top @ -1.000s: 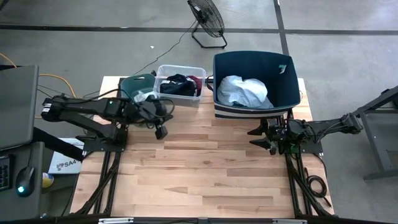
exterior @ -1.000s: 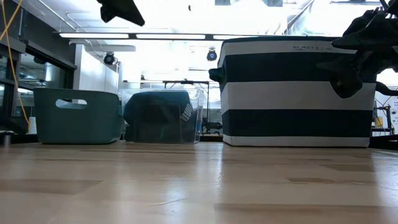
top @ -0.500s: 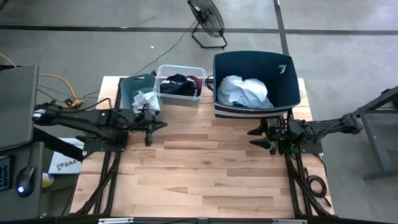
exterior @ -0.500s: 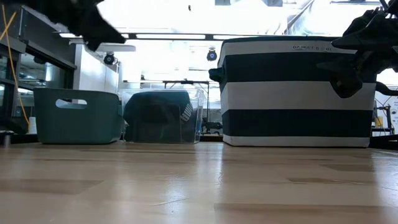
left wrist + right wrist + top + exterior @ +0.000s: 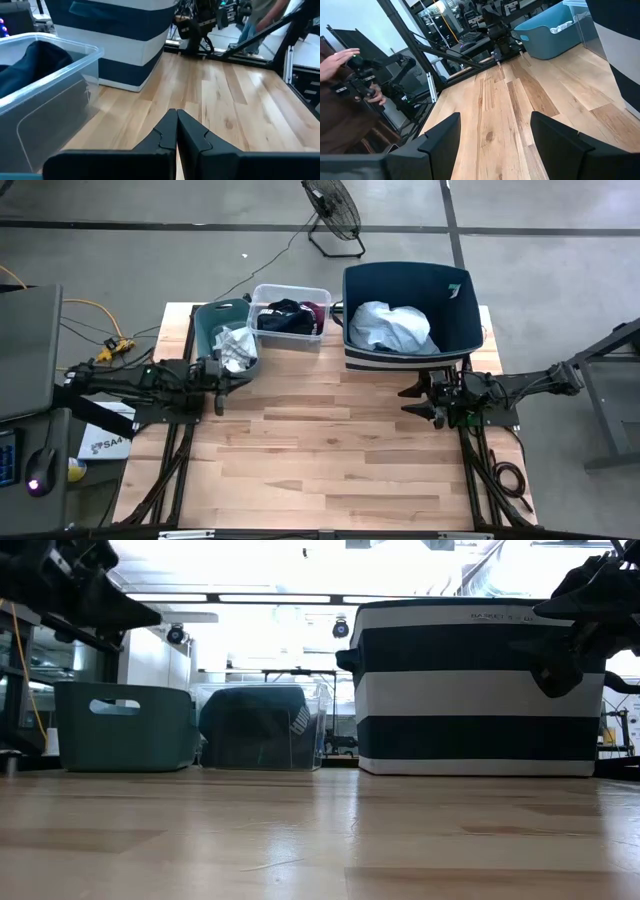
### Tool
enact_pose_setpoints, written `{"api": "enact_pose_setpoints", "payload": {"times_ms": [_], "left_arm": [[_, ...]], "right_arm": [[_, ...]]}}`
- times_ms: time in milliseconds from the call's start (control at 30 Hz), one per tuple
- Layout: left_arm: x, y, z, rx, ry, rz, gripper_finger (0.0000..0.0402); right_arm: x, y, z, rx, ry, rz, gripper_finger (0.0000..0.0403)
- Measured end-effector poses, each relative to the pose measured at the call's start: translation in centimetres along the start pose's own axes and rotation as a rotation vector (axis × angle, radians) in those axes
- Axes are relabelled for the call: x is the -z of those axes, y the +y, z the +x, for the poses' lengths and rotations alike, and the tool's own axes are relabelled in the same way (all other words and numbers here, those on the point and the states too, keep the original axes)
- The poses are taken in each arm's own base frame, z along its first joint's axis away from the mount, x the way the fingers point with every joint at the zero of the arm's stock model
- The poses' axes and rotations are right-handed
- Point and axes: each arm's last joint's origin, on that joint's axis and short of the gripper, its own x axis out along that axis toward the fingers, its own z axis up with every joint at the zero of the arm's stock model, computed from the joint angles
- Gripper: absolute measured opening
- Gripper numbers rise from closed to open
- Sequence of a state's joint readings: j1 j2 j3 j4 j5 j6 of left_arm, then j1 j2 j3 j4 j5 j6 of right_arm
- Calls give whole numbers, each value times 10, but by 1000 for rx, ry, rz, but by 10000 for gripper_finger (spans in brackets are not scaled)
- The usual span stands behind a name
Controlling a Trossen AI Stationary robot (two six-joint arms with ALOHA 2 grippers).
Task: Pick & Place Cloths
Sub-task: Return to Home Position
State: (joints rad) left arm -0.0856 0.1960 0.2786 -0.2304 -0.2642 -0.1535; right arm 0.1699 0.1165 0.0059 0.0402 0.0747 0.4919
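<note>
- Left gripper (image 5: 176, 114): fingers pressed together, empty, toward the pale wooden plank table's (image 5: 330, 445) left edge.
- Right gripper (image 5: 495, 134): partly open, empty, toward its right edge; bare boards between.

Through my left wrist camera I see the left gripper (image 5: 176, 119) with its two dark fingers pressed together at the tips, nothing between them, above the wooden table (image 5: 235, 115). Just beside it stands a clear bin (image 5: 50, 117) with a dark cloth (image 5: 30, 62) heaped inside. Behind that bin sits a navy and white striped bin (image 5: 115, 45). The other arm (image 5: 200, 22) shows far across the table.
</note>
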Motion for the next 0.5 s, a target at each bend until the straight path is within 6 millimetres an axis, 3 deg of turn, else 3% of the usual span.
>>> {"api": "enact_pose_setpoints", "payload": {"times_ms": [233,500], "left_arm": [[17,2,-7,94,-98,68,0],[32,0,1,179,-219,194,0]], "right_arm": [[0,0,0,0,0,0,233],[0,0,0,1,1,0,233]]}}
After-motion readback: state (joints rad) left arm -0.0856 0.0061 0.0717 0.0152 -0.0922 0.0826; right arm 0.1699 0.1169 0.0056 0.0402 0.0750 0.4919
